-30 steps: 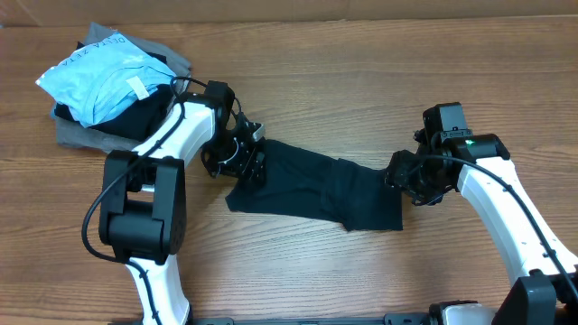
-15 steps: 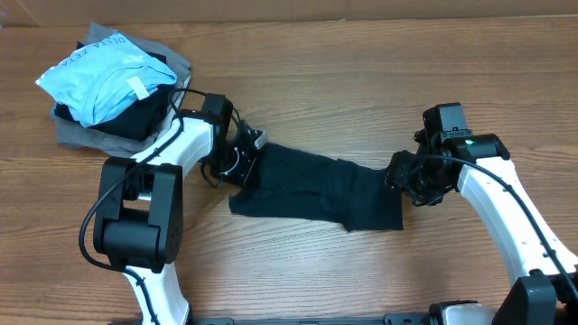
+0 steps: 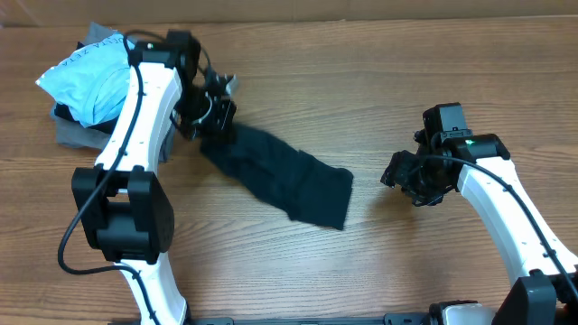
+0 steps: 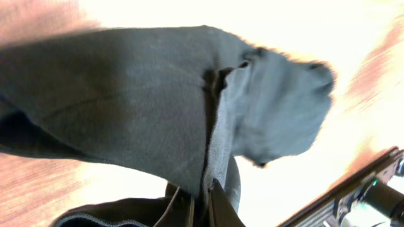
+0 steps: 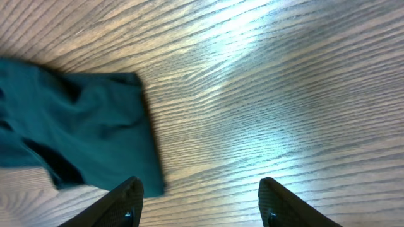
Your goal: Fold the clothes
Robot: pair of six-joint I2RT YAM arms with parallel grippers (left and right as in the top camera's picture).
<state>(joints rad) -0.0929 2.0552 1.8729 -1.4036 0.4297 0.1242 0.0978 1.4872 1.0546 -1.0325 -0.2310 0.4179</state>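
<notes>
Pinching black T-shirt: left fingers clamped | right fingers: spread, empty | surface: wood-grain table, glare patch

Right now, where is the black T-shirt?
In the overhead view, the black T-shirt lies left of centre, its upper end pinched by the left gripper, near the light blue garment.

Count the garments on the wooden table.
4: a black soft-fabric T-shirt stretched out mid-table; a light blue garment at the far-left corner; a black garment under it; a grey garment beneath both. More may be hidden underneath.
</notes>
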